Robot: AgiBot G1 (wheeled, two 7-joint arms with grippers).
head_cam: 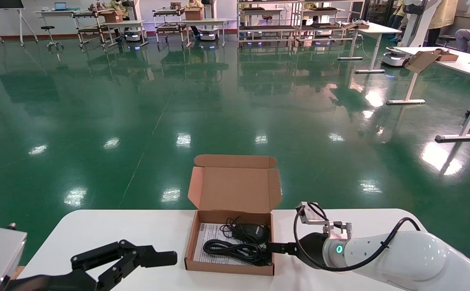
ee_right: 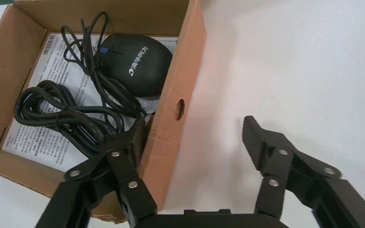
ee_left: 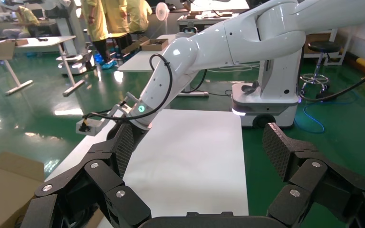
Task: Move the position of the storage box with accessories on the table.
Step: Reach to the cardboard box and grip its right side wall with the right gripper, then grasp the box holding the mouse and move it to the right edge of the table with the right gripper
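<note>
Head view: shallow brown cardboard storage box (head_cam: 230, 258), lid up, sits mid-desk on the large white desk (head_cam: 97, 230); inside, black mouse (head_cam: 252, 232), coiled black cable (head_cam: 230, 248), white printed sheet (head_cam: 208, 238). Right claw (head_cam: 268, 251) at the box's right wall. Left claw (head_cam: 138, 258) left of box, apart.

Left wrist view: left claw (ee_left: 202, 156) spread wide over bare desk.

Right wrist view: right claw (ee_right: 195, 142) wide, straddling the box wall, one finger (ee_right: 123, 156) inside, one outside.
</note>
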